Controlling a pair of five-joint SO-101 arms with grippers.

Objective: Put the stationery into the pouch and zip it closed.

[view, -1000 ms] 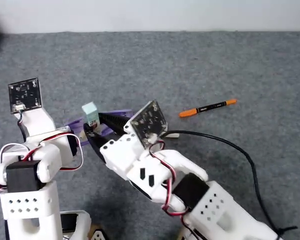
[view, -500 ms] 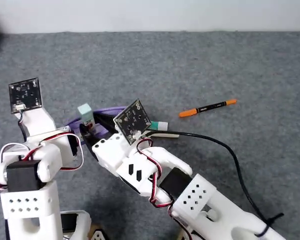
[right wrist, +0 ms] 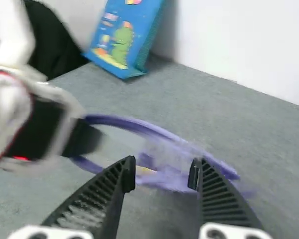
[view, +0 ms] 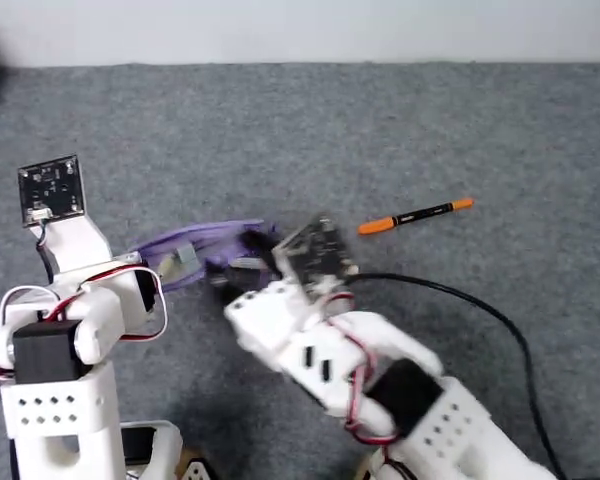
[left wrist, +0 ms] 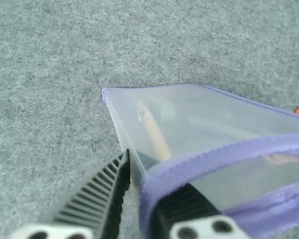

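A translucent pouch with a purple zip edge lies on the grey carpet. My left gripper is shut on the pouch's rim and holds the mouth up. A pencil shows through its wall. In the high view a pale block sits inside it, by the look the eraser. My right gripper hangs at the pouch's mouth. It is open with nothing between its fingers, the purple rim just beyond them. An orange pen lies loose on the carpet to the right.
The right arm's black cable trails over the carpet toward the front right. A blue book leans against the white wall behind. Open carpet stretches across the back.
The right gripper carried the pale green eraser to the pouch's mouth and let it go. The eraser now lies inside, and the gripper has drawn back to the right.
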